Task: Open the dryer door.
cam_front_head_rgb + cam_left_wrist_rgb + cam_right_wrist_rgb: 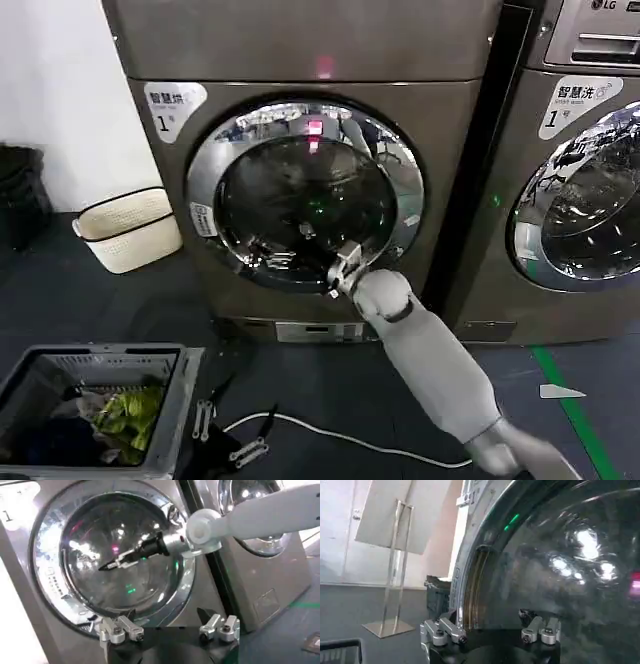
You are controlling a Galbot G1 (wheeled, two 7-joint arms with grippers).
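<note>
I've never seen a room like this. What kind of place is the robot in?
Probably a laundry room or laundromat. Two big front-loading machines stand side by side, the dryer door shut on one, an LG machine beside it. A basket of clothes sits on the floor.

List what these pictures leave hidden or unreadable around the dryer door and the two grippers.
- Head view: the part of the dryer door behind the right gripper is hidden by the gripper itself.
- Right wrist view: the door is cut off by the frame; no handle or latch can be made out.
- Left wrist view: reflections hide the drum; the left gripper sits low, open.
</note>
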